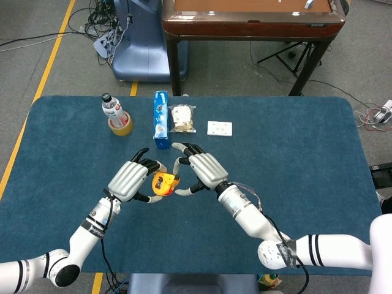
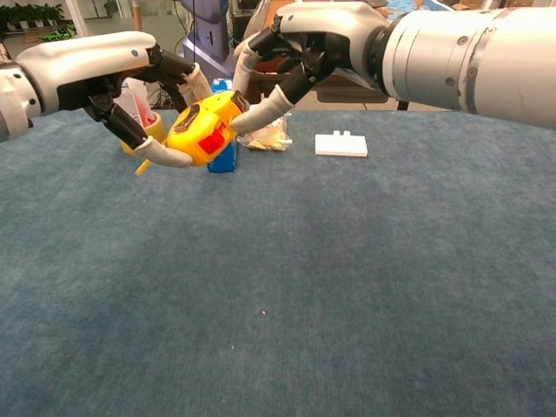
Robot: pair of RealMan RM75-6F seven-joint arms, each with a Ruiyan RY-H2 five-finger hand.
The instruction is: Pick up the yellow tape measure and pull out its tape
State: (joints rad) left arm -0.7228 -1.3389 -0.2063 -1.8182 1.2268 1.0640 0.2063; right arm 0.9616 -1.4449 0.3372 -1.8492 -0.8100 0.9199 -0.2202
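My left hand (image 1: pixel 128 180) (image 2: pixel 104 74) holds the yellow tape measure (image 1: pixel 163 184) (image 2: pixel 203 130) above the blue table, its red button facing the chest camera. My right hand (image 1: pixel 202 169) (image 2: pixel 323 39) is right beside it, fingers spread. Its thumb tip (image 2: pixel 246 122) touches the case's right end and the other fingers curve over the top. No tape shows between the hands. A short yellow strip (image 2: pixel 139 167) sticks out below my left hand.
Along the table's far side stand a bottle (image 1: pixel 111 108) inside a yellow tape roll (image 1: pixel 123 127), an upright blue box (image 1: pixel 160 119), a snack bag (image 1: pixel 182 117) and a white block (image 1: pixel 219 128). A brown table (image 1: pixel 251 18) stands beyond the edge.
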